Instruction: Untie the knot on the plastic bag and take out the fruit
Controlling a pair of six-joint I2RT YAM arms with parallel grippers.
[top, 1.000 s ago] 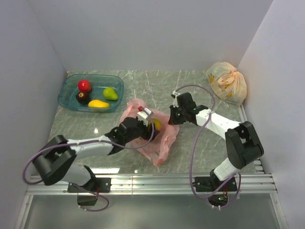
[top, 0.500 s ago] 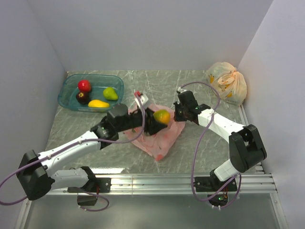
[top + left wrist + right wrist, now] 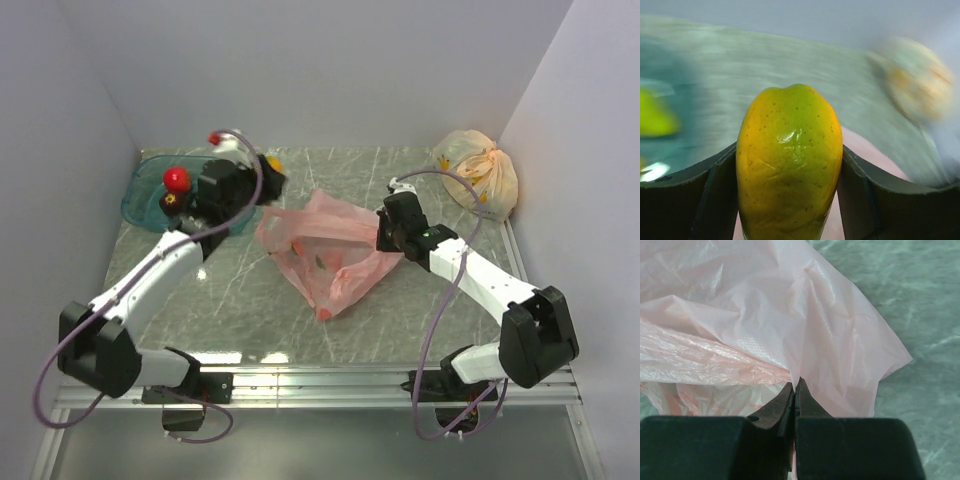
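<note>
The orange-yellow fruit (image 3: 789, 160) is clamped between the dark fingers (image 3: 715, 195) of my left gripper (image 3: 789, 205). In the top view that gripper (image 3: 262, 170) hangs with the fruit (image 3: 272, 163) at the right end of the blue tray (image 3: 135, 200). The pink plastic bag (image 3: 325, 245) lies limp mid-table, and I cannot see its knot. My right gripper (image 3: 385, 235) is shut on the bag's right edge. Its wrist view shows its tips (image 3: 795, 385) pinching a fold of the pink film (image 3: 765, 315). A red apple (image 3: 177, 179) and a dark round fruit (image 3: 172, 200) lie in the tray.
A pale yellow bag with orange print (image 3: 478, 172) sits at the back right corner. Grey walls close in the left, back and right sides. The left arm covers most of the tray's right half. The left wrist view is motion-blurred.
The left gripper lifted the orange-yellow fruit out of the pink bag and swung it back left to the tray. The right gripper stayed shut on the bag, which now stands taller and more spread.
</note>
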